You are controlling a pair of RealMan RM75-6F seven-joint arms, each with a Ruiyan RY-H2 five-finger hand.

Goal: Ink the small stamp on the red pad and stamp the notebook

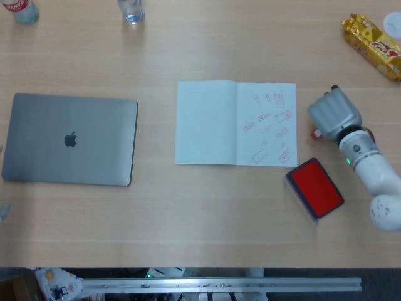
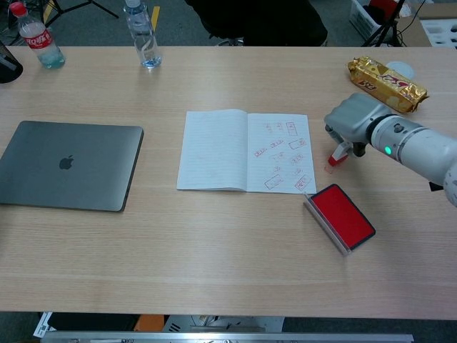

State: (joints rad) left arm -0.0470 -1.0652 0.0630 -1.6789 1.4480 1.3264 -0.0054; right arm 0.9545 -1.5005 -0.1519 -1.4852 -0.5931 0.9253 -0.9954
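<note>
So my right hand (image 2: 348, 126) was sitting off the right edge of the notebook (image 1: 235, 123), knuckles up, with the fingers curled down around the small stamp (image 2: 334, 158). From the chest view the stamp poked out below the hand, tilted, red end down near the desk (image 1: 188, 213), and it looked pinched between the fingers. From the head view I could only see a little red bit of it at the hand's lower left edge, the rest was hidden under the hand. I couldn't tell if the tip was touching the wood or just above it.

The notebook lay open in the middle of the desk, left page blank, right page already covered in a bunch of red stamp marks. The red pad (image 1: 315, 188) was open, just off the notebook's lower right corner and just below the hand, sitting at an angle.

Only the fingertips of my left hand were visible, at the left edge of the head view.

Other stuff around: closed grey laptop (image 1: 70, 139) way over on the left, a clear water bottle (image 2: 142, 37) and a red-capped bottle (image 2: 36, 37) along the far edge, and a gold snack packet (image 2: 385, 83) at the far right, behind the hand.
</note>
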